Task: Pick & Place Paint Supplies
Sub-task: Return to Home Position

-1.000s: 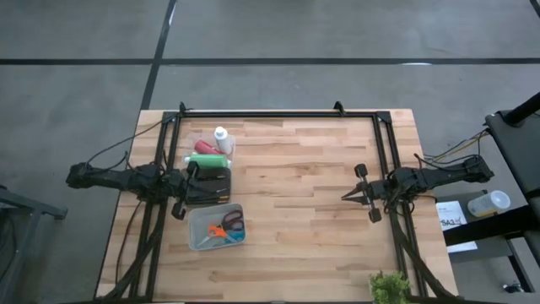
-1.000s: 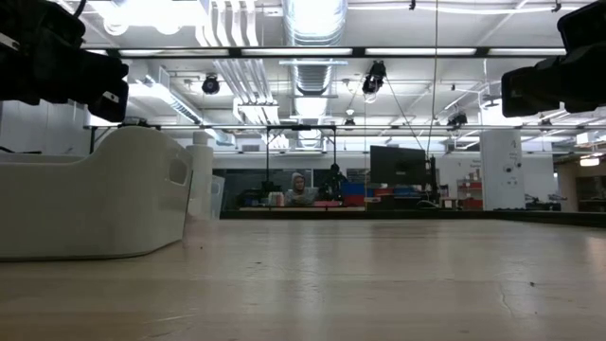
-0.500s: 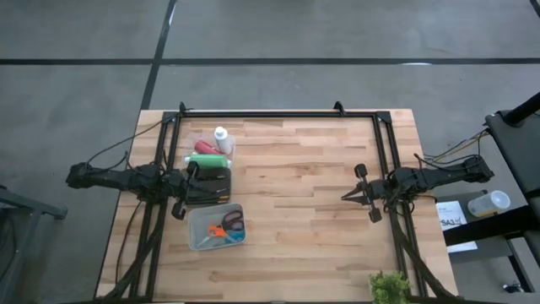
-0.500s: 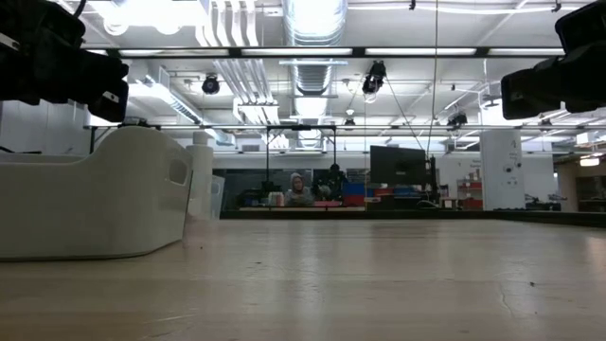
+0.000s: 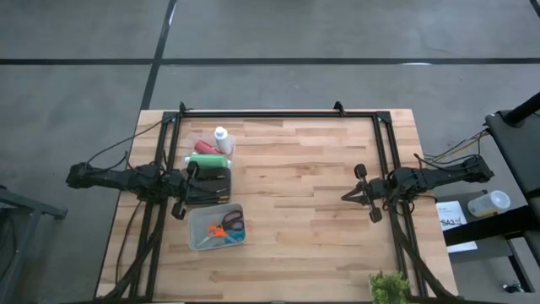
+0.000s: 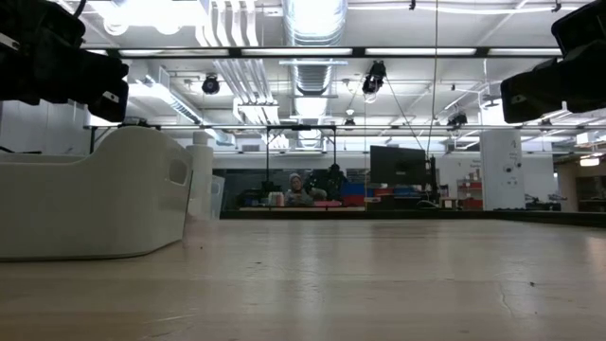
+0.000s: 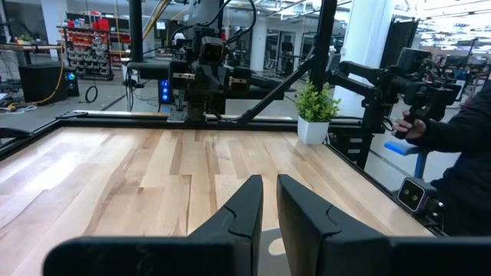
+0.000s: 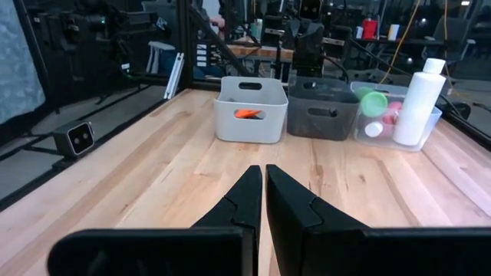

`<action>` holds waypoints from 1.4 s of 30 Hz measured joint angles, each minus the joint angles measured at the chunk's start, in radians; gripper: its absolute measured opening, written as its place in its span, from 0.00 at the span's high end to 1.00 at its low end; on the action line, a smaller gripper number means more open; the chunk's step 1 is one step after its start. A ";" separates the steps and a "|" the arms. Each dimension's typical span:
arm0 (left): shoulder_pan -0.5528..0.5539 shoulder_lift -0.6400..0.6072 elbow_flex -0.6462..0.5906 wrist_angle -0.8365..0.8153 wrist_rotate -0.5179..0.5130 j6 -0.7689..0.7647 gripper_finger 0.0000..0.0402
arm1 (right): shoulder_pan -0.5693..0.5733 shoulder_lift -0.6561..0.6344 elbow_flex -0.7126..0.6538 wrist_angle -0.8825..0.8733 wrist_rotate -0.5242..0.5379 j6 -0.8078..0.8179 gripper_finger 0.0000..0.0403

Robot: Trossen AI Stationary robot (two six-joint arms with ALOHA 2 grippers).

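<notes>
A: Wooden table (image 5: pixel 295 211), three bins on its left side!
B: Clear tray (image 5: pixel 196 144) holding bottles, dark bin (image 5: pixel 209 185) beside it, grey bin (image 5: pixel 216 227) next in line. A potted plant (image 5: pixel 389 288) sits at the front right corner

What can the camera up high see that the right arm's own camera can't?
Only the high view shows both arms from above: the left gripper over the dark bin, the right gripper waiting near the table's right edge, and a small plant.

Only the right wrist view shows the bins' side handles and a small camera beside the table.

Both show the grey bin holding something orange, the dark bin, and the clear bin with the white bottle, green bottle and red bottle.
</notes>
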State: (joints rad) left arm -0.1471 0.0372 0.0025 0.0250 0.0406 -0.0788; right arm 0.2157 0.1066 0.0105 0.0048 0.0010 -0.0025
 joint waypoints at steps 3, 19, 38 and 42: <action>0.000 0.000 0.000 0.000 0.000 0.000 0.87 | 0.000 0.000 0.000 0.000 0.000 0.005 0.96; 0.000 0.000 0.000 0.000 0.000 0.000 0.87 | 0.000 0.000 0.000 0.000 -0.001 0.074 0.96; 0.000 0.000 0.000 0.000 0.000 0.000 0.87 | 0.000 0.002 0.000 0.036 -0.001 0.249 0.96; 0.000 0.000 0.000 0.000 0.000 0.000 0.87 | 0.000 0.002 -0.001 0.035 -0.001 0.462 0.96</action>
State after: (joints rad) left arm -0.1471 0.0368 0.0021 0.0254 0.0408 -0.0788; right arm 0.2153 0.1085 0.0097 0.0402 0.0002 0.4594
